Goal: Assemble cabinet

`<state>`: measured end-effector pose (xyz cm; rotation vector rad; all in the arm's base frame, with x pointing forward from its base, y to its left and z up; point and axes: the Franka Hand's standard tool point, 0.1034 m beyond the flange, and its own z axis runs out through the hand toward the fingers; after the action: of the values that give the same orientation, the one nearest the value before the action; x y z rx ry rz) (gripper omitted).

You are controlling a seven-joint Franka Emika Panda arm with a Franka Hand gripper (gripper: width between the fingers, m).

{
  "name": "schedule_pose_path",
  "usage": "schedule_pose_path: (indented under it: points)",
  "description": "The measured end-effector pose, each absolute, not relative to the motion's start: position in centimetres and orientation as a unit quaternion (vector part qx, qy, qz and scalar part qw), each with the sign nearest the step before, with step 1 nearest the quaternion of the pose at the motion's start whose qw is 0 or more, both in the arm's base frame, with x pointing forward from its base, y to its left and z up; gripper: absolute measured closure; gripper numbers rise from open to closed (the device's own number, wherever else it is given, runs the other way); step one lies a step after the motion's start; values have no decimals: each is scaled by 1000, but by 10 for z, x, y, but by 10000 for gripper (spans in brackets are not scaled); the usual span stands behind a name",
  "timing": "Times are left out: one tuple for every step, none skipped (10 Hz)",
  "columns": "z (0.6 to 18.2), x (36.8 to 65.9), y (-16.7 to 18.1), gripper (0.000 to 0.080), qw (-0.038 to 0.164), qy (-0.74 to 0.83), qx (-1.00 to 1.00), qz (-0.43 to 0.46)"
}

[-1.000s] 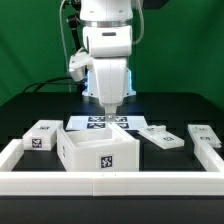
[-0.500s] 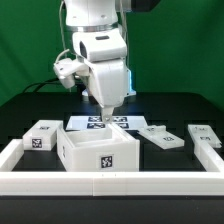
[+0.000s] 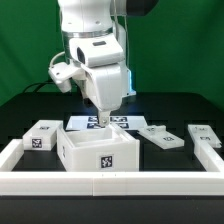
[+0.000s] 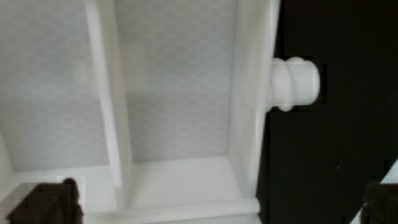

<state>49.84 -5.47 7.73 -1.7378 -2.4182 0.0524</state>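
Note:
The cabinet [image 3: 98, 152], a white open-topped box with a tag on its front, stands just inside the front rail. My gripper [image 3: 101, 119] hangs right over its back edge. In the wrist view the cabinet's inside [image 4: 178, 90] fills the left and middle of the picture, with a thin dividing wall [image 4: 111, 100] and a round peg [image 4: 295, 84] on its outer side. My gripper [image 4: 217, 202] is open and empty; its dark fingertips [image 4: 50, 202] show at both lower corners, astride the cabinet's wall. Smaller white tagged blocks lie at the exterior view's left [image 3: 40, 136] and right [image 3: 160, 135], [image 3: 203, 134].
The marker board [image 3: 112, 124] lies flat behind the cabinet, under my gripper. A low white border rail [image 3: 110, 183] runs along the front and both sides of the black table. A green backdrop stands behind.
The arm's upper body has swung toward the exterior view's left and tilted. The gripper has stayed above the cabinet's back edge, a little lower. No part has moved.

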Motion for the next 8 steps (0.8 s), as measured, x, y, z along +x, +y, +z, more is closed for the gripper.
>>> schedule_pose_path:
  points:
    - [70, 488, -55, 1, 91, -809, -581, 22]
    - [63, 477, -54, 1, 101, -807, -581, 27]
    - [55, 469, -51, 1, 107, -807, -580, 29]
    - [50, 465, -50, 1, 112, -807, -579, 31]
    - [45, 463, -49, 1, 117, -806, -579, 33]
    - [39, 461, -49, 1, 121, -805, -579, 34]
    - [35, 460, -49, 1, 125, -805, -580, 35]
    - [32, 459, -50, 1, 127, -803, -580, 36]
